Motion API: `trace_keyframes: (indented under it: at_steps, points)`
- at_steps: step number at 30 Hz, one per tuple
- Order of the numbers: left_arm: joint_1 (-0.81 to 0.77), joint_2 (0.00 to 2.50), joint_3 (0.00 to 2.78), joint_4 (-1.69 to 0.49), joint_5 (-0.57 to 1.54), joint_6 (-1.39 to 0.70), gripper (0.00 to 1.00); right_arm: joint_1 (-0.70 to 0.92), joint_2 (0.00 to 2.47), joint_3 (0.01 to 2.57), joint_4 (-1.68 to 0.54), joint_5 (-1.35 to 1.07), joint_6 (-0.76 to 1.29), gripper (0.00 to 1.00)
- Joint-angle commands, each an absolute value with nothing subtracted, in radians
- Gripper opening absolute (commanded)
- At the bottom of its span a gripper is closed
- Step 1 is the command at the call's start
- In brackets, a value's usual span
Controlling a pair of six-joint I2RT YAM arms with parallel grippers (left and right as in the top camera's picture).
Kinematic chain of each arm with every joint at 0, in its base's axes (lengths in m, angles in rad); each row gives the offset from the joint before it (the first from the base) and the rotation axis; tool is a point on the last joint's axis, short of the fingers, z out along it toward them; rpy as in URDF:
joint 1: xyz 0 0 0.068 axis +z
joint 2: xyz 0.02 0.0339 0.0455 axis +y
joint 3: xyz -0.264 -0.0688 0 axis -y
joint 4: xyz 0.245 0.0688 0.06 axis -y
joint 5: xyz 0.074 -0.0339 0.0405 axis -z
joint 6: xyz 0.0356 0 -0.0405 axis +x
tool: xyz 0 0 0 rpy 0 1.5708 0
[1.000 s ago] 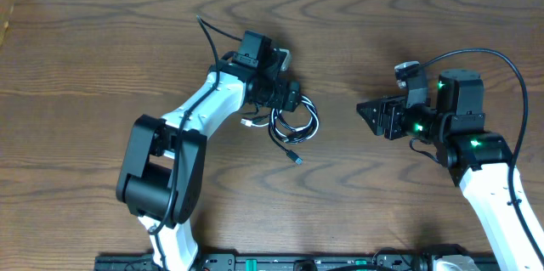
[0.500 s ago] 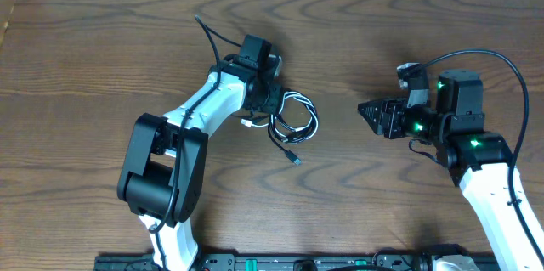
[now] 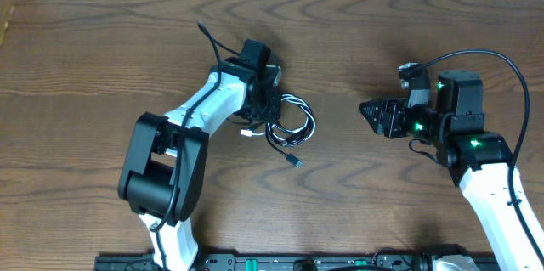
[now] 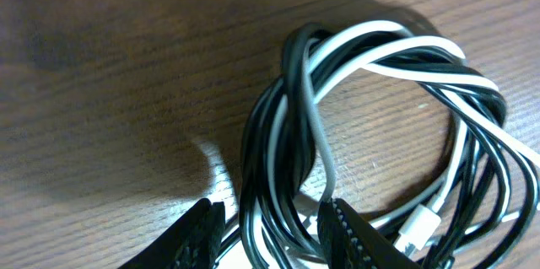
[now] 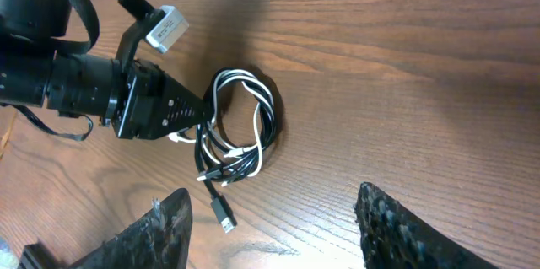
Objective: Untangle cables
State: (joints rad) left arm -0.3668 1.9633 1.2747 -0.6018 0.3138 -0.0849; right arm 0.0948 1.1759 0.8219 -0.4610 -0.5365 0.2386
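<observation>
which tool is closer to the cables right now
Left. The left tool straddles several strands of the cables, one finger on each side; the right tool sits well apart from the bundle, touching none of it.

The brown wood-grain desk [image 3: 382,42] carries coiled black and white cables [image 4: 291,142], lying partly between the left claw [image 4: 270,227] fingers.

The overhead view looks straight down on the brown wooden table [image 3: 382,33]. The left wrist view sits close above the tangled black and white thin cables [image 3: 289,123] [image 4: 295,75]. The right wrist view sees them [image 5: 240,161] from farther off.
</observation>
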Motion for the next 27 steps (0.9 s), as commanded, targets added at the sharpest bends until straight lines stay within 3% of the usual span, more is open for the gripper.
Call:
trace_keyframes:
  at_steps: [1,9,14,22,27]
  points:
    - [-0.366,2.021,1.263,-0.61,0.329,-0.168,0.41,0.093,1.173,0.841,-0.465,-0.525,0.262,0.59]
    - [-0.384,2.018,1.263,-0.589,0.328,-0.178,0.3,0.093,1.173,0.841,-0.466,-0.525,0.27,0.59]
    - [-0.405,2.013,1.267,-0.574,0.348,-0.144,0.08,0.093,1.177,0.841,-0.465,-0.526,0.303,0.57]
    - [-0.391,1.887,1.287,-0.529,0.608,-0.104,0.07,0.094,1.178,0.841,-0.444,-0.535,0.376,0.52]
    - [-0.387,1.78,1.29,-0.523,0.679,-0.184,0.07,0.122,1.178,0.841,-0.39,-0.556,0.433,0.47]
